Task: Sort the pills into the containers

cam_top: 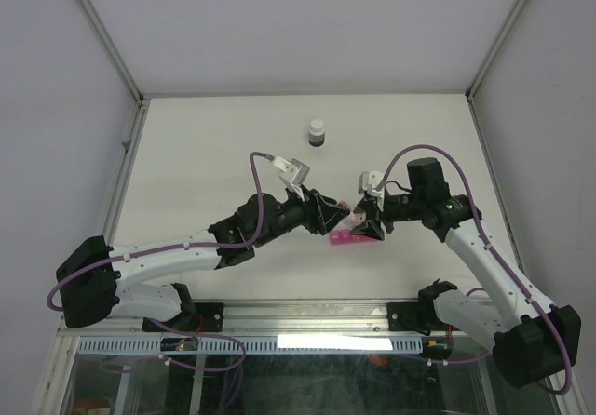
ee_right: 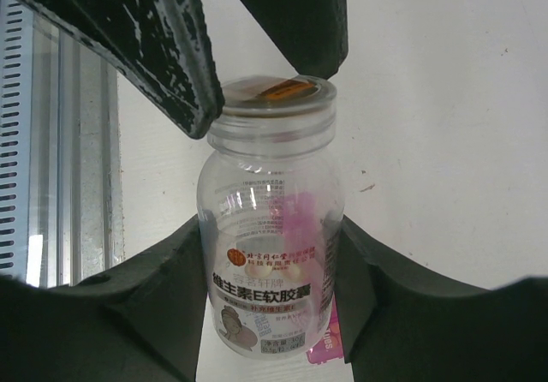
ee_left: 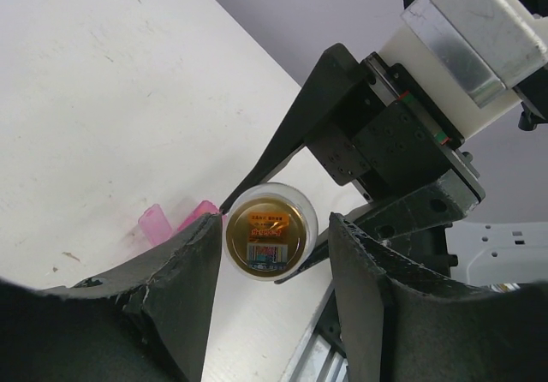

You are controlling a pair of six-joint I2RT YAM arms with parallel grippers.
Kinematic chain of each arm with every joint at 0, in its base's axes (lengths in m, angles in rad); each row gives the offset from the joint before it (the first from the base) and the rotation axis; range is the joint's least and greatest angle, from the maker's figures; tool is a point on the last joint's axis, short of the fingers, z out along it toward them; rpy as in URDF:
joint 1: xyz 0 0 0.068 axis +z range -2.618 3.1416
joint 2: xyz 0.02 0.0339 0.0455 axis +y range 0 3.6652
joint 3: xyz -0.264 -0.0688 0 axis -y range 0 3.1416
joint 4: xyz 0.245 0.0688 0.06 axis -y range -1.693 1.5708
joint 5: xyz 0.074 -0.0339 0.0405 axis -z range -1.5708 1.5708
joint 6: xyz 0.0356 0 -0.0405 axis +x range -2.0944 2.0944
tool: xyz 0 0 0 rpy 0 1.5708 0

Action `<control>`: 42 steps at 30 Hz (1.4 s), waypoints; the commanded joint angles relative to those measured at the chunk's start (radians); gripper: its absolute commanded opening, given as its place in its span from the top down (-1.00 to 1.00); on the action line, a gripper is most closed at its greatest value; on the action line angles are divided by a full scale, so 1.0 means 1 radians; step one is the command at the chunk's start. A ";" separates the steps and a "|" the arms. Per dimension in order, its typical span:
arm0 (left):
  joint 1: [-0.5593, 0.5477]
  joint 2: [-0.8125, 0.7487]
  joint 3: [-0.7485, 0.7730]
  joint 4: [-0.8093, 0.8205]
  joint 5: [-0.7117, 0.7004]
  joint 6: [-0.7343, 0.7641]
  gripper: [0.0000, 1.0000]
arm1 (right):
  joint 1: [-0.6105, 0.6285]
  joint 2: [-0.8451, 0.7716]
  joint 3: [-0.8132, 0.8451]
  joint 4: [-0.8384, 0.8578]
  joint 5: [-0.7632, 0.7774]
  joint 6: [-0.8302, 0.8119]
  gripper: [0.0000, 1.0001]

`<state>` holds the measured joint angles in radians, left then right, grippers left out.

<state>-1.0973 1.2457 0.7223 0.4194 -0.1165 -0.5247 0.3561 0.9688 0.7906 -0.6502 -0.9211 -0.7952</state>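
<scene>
My right gripper is shut on the body of a small clear vial with an orange cap. A couple of pale pills lie inside the vial. My left gripper is open with its jaws either side of the cap; one finger is almost touching it and the other stands off with a gap. The pink pill-organizer strip lies on the table under both grippers. It also shows in the left wrist view and below the vial in the right wrist view.
A dark bottle with a white cap stands upright at the back middle of the white table. The metal front rail runs in front of the grippers. Grey walls enclose the table's left, back and right.
</scene>
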 commanded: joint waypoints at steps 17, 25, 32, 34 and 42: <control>0.020 0.018 0.019 0.056 0.083 -0.026 0.02 | 0.005 -0.013 0.031 0.021 -0.022 -0.007 1.00; 0.026 0.023 0.018 0.050 0.115 -0.026 0.10 | 0.004 -0.013 0.033 0.019 -0.032 -0.002 1.00; 0.040 0.030 0.009 0.056 0.200 0.010 0.32 | 0.004 -0.013 0.036 0.019 -0.047 0.005 1.00; 0.046 0.035 0.008 0.059 0.244 0.047 0.41 | 0.005 -0.012 0.038 0.017 -0.055 0.007 1.00; 0.065 0.087 0.000 0.052 0.451 0.377 0.59 | -0.005 -0.011 0.047 0.011 -0.090 0.019 1.00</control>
<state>-1.0256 1.2999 0.7219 0.4583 0.1631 -0.3462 0.3531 0.9688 0.7906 -0.7040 -0.9306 -0.7918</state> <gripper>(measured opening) 0.421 0.545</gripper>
